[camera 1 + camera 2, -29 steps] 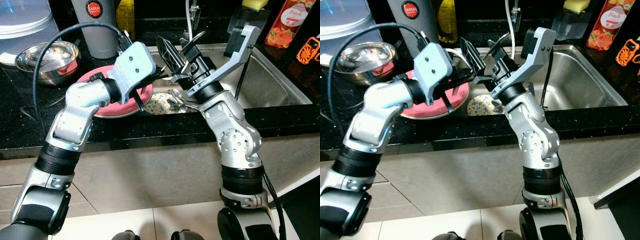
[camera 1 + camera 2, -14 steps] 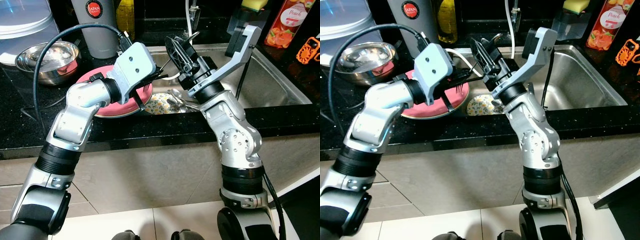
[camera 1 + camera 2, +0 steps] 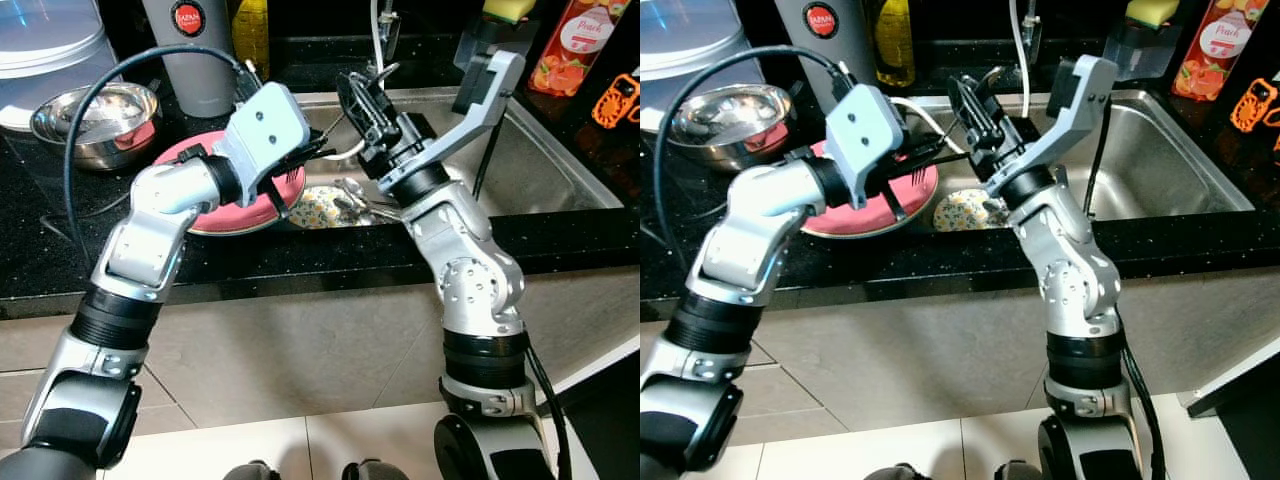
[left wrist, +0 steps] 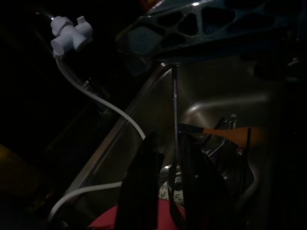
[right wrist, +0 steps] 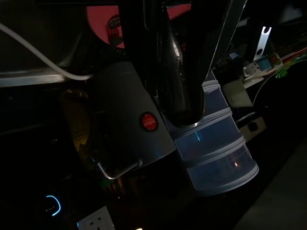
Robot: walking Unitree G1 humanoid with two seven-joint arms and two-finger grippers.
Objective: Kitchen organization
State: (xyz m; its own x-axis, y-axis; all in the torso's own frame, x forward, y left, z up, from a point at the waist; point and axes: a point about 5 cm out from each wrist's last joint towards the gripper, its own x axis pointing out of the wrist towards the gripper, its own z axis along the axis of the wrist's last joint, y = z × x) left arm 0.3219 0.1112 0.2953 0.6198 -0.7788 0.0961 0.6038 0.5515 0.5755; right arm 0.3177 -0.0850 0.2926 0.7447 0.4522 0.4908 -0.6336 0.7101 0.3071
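1. Your right claw (image 3: 362,92) is up over the left end of the sink (image 3: 540,165), clenched on a spoon (image 5: 175,76). In the right wrist view its bowl pokes out between the two black fingers (image 5: 136,43).
2. Your left claw (image 3: 923,168) reaches toward the sink from the left, over the sink-side edge of the pink plate (image 3: 262,208). Its fingers (image 4: 141,187) are close together with a thin metal rod (image 4: 174,115) running between them. I cannot tell whether they pinch it.
3. The two claws are near each other above the sink's left rim.
4. The plate lies on the black tabletop (image 3: 45,250), just left of the sink.
5. Inside the sink, at its left end below the claws, sit a flowered dish (image 3: 320,208) and loose cutlery (image 3: 358,200).
6. Further left of the sink stand a steel bowl (image 3: 95,120) and a grey jug (image 3: 195,50).
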